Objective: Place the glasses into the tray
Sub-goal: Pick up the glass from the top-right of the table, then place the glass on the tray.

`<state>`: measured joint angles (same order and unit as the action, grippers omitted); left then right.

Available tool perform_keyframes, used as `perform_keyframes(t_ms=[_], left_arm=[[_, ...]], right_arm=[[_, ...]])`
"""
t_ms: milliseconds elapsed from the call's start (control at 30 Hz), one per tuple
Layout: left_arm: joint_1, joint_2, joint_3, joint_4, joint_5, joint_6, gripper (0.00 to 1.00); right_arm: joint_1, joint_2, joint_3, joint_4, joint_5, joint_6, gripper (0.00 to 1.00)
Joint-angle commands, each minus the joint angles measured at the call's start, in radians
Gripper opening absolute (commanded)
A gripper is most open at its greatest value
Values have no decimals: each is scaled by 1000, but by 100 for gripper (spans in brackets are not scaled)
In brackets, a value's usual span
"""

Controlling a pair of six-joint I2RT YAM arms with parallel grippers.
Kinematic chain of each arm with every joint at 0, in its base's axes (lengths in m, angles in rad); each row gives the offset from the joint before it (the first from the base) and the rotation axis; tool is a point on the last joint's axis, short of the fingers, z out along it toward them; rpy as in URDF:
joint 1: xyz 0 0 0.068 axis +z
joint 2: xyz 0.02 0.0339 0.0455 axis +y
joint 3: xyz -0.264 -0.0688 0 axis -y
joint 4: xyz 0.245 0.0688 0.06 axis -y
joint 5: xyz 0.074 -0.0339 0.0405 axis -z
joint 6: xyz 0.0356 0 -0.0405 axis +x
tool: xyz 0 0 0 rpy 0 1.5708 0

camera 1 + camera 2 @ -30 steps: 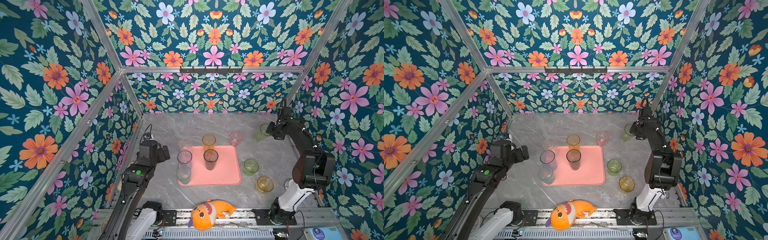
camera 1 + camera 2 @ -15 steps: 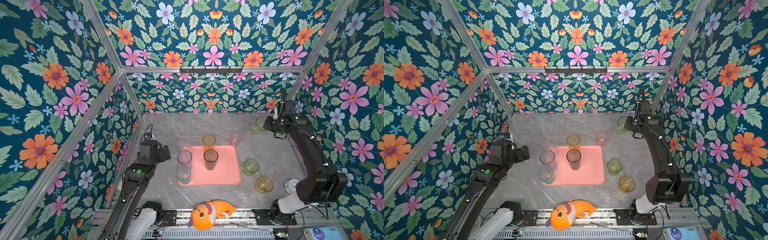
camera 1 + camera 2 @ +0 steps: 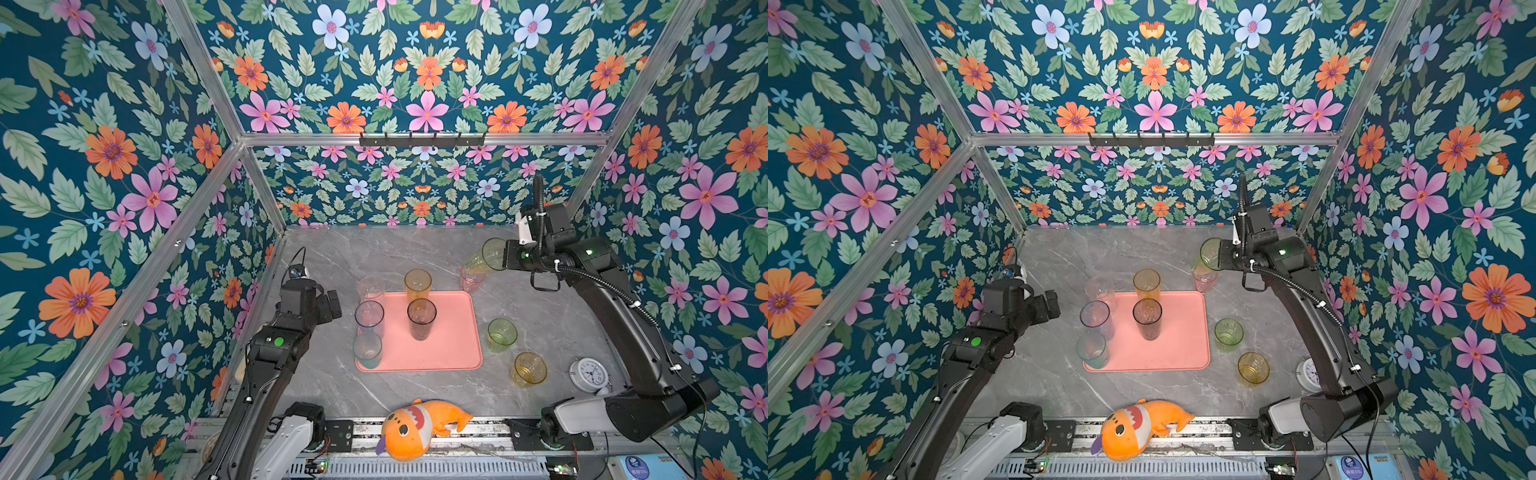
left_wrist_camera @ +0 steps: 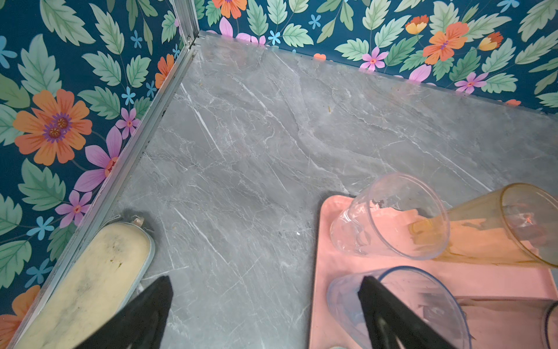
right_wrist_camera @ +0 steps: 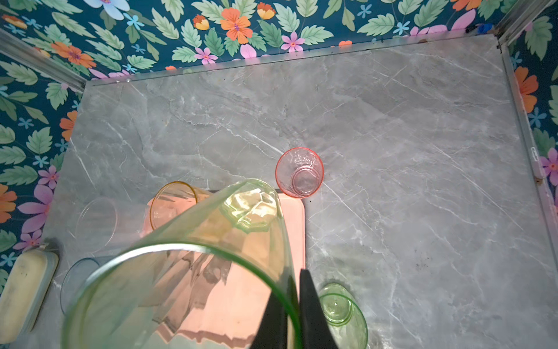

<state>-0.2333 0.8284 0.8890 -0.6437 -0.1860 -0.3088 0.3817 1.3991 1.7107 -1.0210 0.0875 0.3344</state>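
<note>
The salmon-pink tray (image 3: pixel 449 349) lies mid-table. On it stand a smoke-grey glass (image 3: pixel 421 318), a blue-grey one (image 3: pixel 369 318), a teal one (image 3: pixel 367 350), an amber one (image 3: pixel 417 284) and a clear one (image 4: pixel 389 217). Off the tray stand a short pink glass (image 3: pixel 471 279), a short green glass (image 3: pixel 502 333) and a short yellow glass (image 3: pixel 528 369). My right gripper (image 3: pixel 505 255) (image 5: pixel 294 275) is shut on the rim of a tall green glass (image 3: pixel 484 257) (image 5: pixel 193 272), held tilted in the air above the pink one. My left gripper (image 4: pixel 265 281) hangs open left of the tray.
A beige oblong dish (image 4: pixel 84 290) lies against the left wall. A white alarm clock (image 3: pixel 588 374) stands at the front right beside the right arm's base. An orange plush fish (image 3: pixel 415 428) lies on the front rail. Flowered walls close in three sides.
My right gripper has lifted the tall green glass off the back right of the table and carried it left, tilted, over the pink glass. The left arm has stayed put.
</note>
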Motion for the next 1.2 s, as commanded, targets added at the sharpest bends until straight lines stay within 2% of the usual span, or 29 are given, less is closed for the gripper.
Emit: perform_keyframes(t_ms=[0,167,400,733,900,1067,1167], left_arm=[[0,0,10,15,-16,14,99],[0,0,2,16,-15,12,99],[0,-4,-15,26,-10,8,99],[0,-2,-22,33,-6,5,99],[0,-6,-27,32,-2,-1,99],[0,-24,-28,28,5,-7,99],[1,-35,-25,21,2,-8,99]], right_arm=[[79,7,42,-65,78,8,4],[185,27,93,-162,128,16,3],[277,14,116,-288,164,47,3],[423,3,58,-420,158,118,3],[488,-7,-22,-410,152,170,2],[517,-47,-197,-268,67,229,1],[543,-47,-255,-215,65,257,0]])
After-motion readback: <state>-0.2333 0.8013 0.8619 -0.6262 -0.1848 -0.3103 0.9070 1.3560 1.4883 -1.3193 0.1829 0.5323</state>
